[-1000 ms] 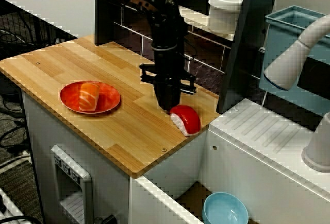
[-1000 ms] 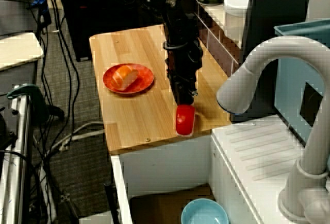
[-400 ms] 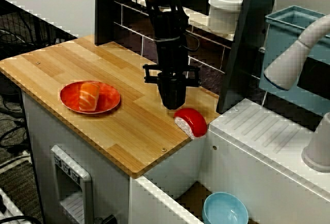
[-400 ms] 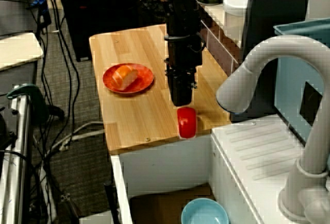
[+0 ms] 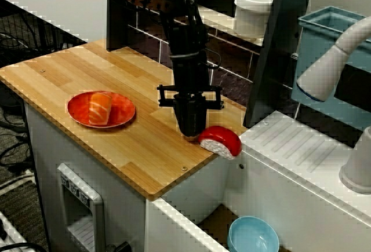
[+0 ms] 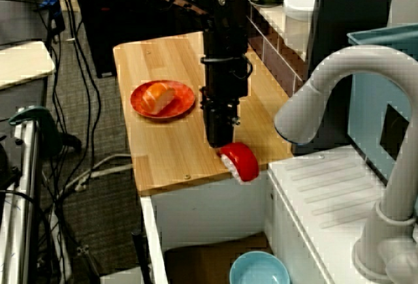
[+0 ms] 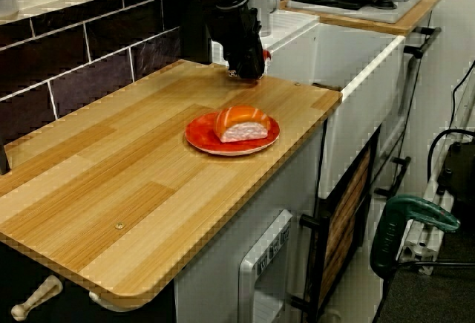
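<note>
My black gripper (image 5: 191, 131) points steeply down at the wooden counter (image 5: 87, 72) near its right end, fingers drawn together with nothing between them. A red-topped sushi piece with white rice (image 5: 220, 141) lies just to its right, touching the fingertips. It is tilted and hangs over the counter's right edge. The high view shows the same: the gripper (image 6: 217, 142) is beside the red sushi (image 6: 240, 162), which is tipped at the corner. In the low view from the counter's far end the gripper (image 7: 245, 74) hides nearly all of the red sushi.
An orange plate (image 5: 123, 116) carrying a salmon sushi (image 5: 99, 107) sits left of the gripper. Right of the counter are a white drainer (image 5: 301, 153) and a grey faucet (image 5: 330, 61). A blue bowl (image 5: 253, 236) lies below the gap. A white jar (image 5: 253, 11) stands on the back ledge.
The red sushi slid right, from lying flat on the counter to tipping over its right edge. The gripper stayed low and moved a little, close against the sushi.
</note>
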### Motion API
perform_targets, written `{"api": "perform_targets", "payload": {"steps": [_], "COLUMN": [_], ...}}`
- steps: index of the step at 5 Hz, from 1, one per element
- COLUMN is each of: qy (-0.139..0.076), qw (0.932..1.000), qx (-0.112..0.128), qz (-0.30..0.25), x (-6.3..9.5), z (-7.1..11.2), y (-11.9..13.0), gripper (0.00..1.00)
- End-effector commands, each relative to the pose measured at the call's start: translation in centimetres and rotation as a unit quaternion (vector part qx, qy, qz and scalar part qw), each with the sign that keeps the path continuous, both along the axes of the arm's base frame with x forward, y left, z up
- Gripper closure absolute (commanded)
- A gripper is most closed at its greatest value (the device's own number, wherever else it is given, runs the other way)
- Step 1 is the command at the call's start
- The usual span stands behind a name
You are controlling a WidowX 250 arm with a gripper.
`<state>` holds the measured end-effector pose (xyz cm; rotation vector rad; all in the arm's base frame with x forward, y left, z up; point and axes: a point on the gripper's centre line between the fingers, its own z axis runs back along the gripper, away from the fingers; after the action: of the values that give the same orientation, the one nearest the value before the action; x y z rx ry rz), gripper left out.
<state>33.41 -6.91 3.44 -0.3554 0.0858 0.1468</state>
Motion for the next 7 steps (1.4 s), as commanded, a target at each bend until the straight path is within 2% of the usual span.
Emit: {"api": "perform_targets", "payload": {"steps": [1,2,3,4,5,7], "qy": [-0.020,-0.017,-0.021,-0.025,-0.041,-0.039], "qw": [0.9993,0.9990,0.9990,0.9992,0.9989,0.9979], "qx": [-0.031,-0.042,-0.040,-0.027,0.002,0.034], "qz": [0.001,-0.002,-0.006,-0.018,-0.020,-0.041], "x": [-0.2,-1.0,-1.5,-1.8,-3.1,-5.9], "z": [3.2,3.4,3.8,4.3,5.2,5.6], "y": [-0.5,-1.2,-0.7,0.7,1.6,4.6], "gripper": [1.00,1.00,1.00,1.00,0.00,0.00]}}
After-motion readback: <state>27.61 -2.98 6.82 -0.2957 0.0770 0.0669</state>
